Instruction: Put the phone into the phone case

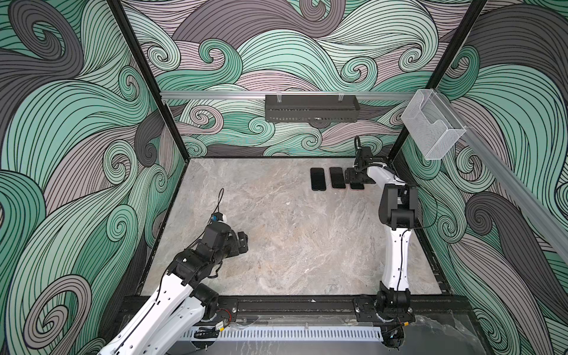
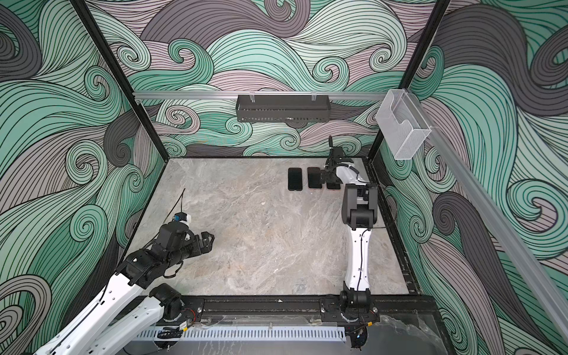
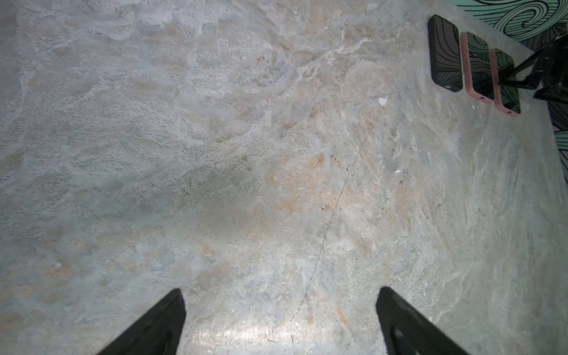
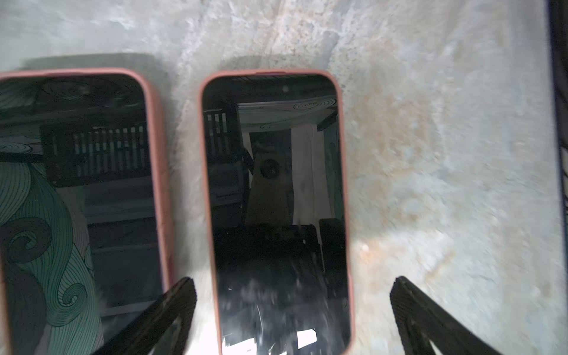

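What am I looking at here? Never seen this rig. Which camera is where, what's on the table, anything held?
Two robot arms stand at the near edge of a stone-look table, each ending in a two-finger gripper. Both top views come from one stereo camera overhead; the wrist views look out between each arm's own fingers. Three phones lie screen-up in a row at the far right: a black-cased phone, then a middle phone and a rightmost phone, both in pink cases. The left gripper is open over bare table. The right gripper is open too, jaws either side of the rightmost phone's end. Nothing is held.
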Controlling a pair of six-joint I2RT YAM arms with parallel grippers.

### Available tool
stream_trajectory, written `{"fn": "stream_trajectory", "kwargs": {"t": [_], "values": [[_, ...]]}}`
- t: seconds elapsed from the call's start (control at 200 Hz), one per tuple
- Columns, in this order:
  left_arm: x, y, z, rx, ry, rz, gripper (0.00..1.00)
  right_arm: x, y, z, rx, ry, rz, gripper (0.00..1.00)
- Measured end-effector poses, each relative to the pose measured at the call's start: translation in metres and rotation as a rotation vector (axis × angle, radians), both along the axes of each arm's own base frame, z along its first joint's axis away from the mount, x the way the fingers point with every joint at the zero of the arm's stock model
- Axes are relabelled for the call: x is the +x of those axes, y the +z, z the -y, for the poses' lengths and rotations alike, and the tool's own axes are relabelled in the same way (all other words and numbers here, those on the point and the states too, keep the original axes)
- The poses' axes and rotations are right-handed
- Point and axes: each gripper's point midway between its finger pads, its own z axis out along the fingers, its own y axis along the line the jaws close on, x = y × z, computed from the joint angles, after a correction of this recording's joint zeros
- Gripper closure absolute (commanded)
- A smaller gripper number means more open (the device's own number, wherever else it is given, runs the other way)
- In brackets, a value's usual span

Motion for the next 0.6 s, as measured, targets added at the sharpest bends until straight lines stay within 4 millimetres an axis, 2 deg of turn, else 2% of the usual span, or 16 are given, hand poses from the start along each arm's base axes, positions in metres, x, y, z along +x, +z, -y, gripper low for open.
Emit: {"fn": "stream_trajectory", "kwargs": {"t": [0.215,0.31,0.44,0.595], "values": [[0.016,-0.002,-0.013,0.108,0.04,0.03,0.01,-0.024,0.083,-0.008,0.038,0.019,0.161,0.01],[0.027,0.001,-0.024,0.168,0.073,0.061,0.02,-0.043,0.109,-0.014,0.07,0.036,0.231,0.01],[0.043,0.012,-0.038,0.24,0.118,0.122,0.01,-0.079,0.12,-0.024,0.118,0.068,0.294,0.01],[0.066,0.026,-0.053,0.322,0.166,0.229,0.01,-0.127,0.116,-0.034,0.159,0.105,0.361,0.01]]}}
